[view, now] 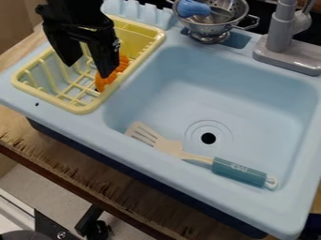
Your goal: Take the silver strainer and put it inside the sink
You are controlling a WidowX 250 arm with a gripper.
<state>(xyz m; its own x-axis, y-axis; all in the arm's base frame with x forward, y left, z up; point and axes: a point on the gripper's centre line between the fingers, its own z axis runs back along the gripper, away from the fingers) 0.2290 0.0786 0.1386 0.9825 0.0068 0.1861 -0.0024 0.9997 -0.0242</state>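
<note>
The silver strainer (216, 30) stands upright on the sink's back rim, left of the tap, with a blue-handled utensil (194, 8) lying in its bowl. The light blue sink basin (251, 93) takes up the middle and right. My gripper (91, 67) hangs at the upper left over the yellow dish rack, well to the left of the strainer. It is open, its two fingers spread and pointing down, with an orange object (111, 75) in the rack just behind and beside the right finger.
A yellow dish rack (80, 108) sits on the sink's left ledge. Inside the basin, a spatula (238, 172) with a teal handle lies along the front wall, near the drain. A grey tap (281, 33) rises from the back right rim.
</note>
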